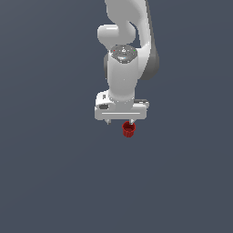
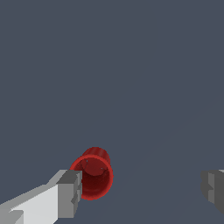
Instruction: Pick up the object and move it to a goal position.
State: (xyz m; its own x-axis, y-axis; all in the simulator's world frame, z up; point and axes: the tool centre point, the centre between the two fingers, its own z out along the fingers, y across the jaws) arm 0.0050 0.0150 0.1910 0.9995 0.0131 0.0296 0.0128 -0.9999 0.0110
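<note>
The object is a small dark-red ribbed cup (image 1: pixel 129 129). In the exterior view it sits just below the white gripper (image 1: pixel 119 122), under the finger on the exterior view's right. In the wrist view the cup (image 2: pixel 93 173) stands upright with its open mouth showing, right beside one grey fingertip (image 2: pixel 70 193). The other fingertip (image 2: pixel 213 189) is far from it. The jaws stand wide apart and hold nothing. The cup is close to one finger, not centred between them.
The white arm (image 1: pixel 125 54) reaches down from the top of the exterior view. Around it is a plain dark grey-blue surface (image 1: pixel 54 173) with no other objects in sight.
</note>
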